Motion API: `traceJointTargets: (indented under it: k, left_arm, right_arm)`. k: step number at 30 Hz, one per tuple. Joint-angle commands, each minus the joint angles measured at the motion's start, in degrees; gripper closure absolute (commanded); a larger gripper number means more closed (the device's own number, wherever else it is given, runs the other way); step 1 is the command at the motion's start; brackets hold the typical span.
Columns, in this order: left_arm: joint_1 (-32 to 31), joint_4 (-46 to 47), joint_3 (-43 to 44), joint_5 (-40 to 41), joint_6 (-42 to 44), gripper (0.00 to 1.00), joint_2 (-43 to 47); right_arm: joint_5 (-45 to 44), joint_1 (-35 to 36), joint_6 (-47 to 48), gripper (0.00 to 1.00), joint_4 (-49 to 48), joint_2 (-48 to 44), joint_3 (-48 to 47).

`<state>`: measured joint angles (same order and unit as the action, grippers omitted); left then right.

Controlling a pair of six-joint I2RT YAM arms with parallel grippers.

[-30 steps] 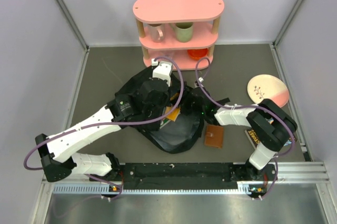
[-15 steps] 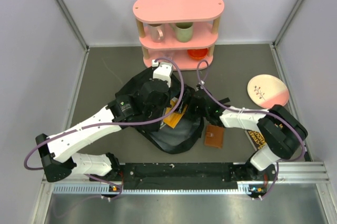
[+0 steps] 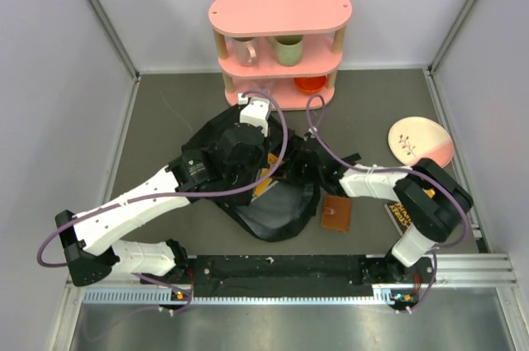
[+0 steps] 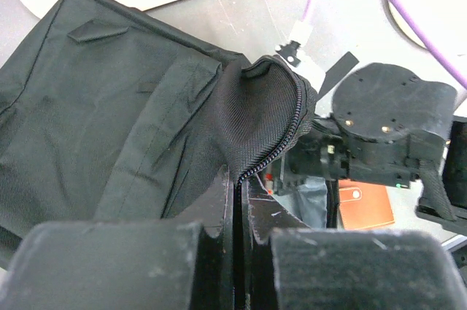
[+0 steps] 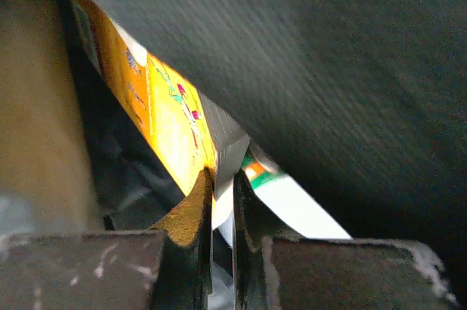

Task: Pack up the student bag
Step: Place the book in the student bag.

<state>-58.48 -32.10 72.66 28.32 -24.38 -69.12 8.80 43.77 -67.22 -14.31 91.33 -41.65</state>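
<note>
Overhead, the black backpack is lying in the middle of the table. A brown wallet is sitting just beside its right edge, and an orange booklet is showing at its opening.

From the left wrist, the left gripper is pinching the bag's zipper edge and holding the fabric lifted.

From the right wrist, the right gripper is closed against the orange booklet's edge, with dark fabric hanging above it.
</note>
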Motion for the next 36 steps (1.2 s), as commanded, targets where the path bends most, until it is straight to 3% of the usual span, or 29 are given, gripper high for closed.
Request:
traceJointTargets:
  k: [1,8,11,16,17,20,27,36]
  left_arm:
    - [0.1,6.2,0.6,-0.3,-1.0,1.0,2.4]
    - [0.1,5.6,0.5,-0.5,-1.2,1.0,2.2]
    - [0.2,5.7,-0.3,-0.2,-1.5,1.0,2.4]
    - [0.5,5.5,-1.5,-0.4,-2.1,1.0,2.6]
    - [0.6,5.5,-1.9,-0.4,-2.4,1.0,2.9]
    - [0.7,5.6,-2.7,-0.5,-2.7,1.0,3.0]
    - [0.9,5.6,-3.2,-1.1,-2.9,1.0,3.1]
    - [1.1,6.7,-5.9,-3.2,-3.1,1.0,2.9]
  right_arm:
    - [-1.8,1.0,-6.7,1.0,-7.8,3.6,-7.0]
    - [-2.9,2.0,-8.0,1.0,-9.4,10.8,-12.9]
    - [-3.3,2.7,-5.0,0.92,-8.9,11.6,-13.5]
    - [-4.6,2.7,1.6,0.7,-4.7,7.6,-10.6]
    - [-5.4,2.7,2.3,0.58,-4.2,6.5,-9.7]
    - [-6.9,2.7,5.5,0.39,-1.8,1.8,-6.2]
    - [-11.2,2.6,10.3,0.32,5.3,-10.7,-0.9]
    - [-18.2,2.6,12.0,0.31,19.4,-37.1,7.8]
